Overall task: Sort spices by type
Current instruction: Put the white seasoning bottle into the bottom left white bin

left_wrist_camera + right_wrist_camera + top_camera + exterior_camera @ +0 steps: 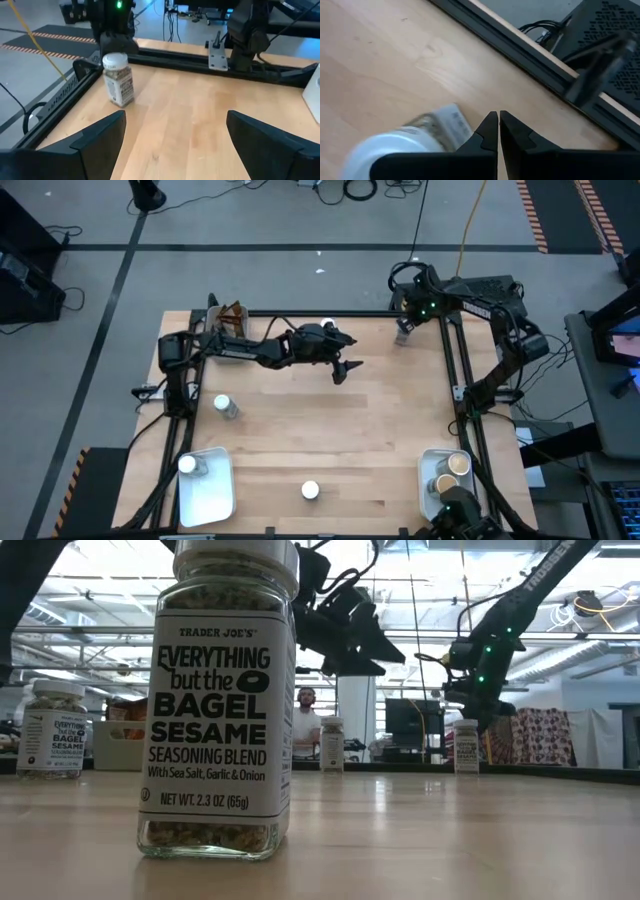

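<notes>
Bagel seasoning jar (218, 700), wood tabletop (450, 840)

A robotics lab: framed wooden table (320, 440), floor cables (360, 190), hazard tape (530, 215).

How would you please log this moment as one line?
left gripper: open, mid-table, empty | right gripper: shut, beside white-lidded glass spice jar at far right corner, not holding

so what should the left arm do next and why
Probably ease the left gripper forward toward the white-lidded jar standing near the table's far right corner. Its fingers are open and empty, and that jar stands upright ahead of them, off any tray. The right gripper is shut right beside that jar, so keep clear of it.
</notes>
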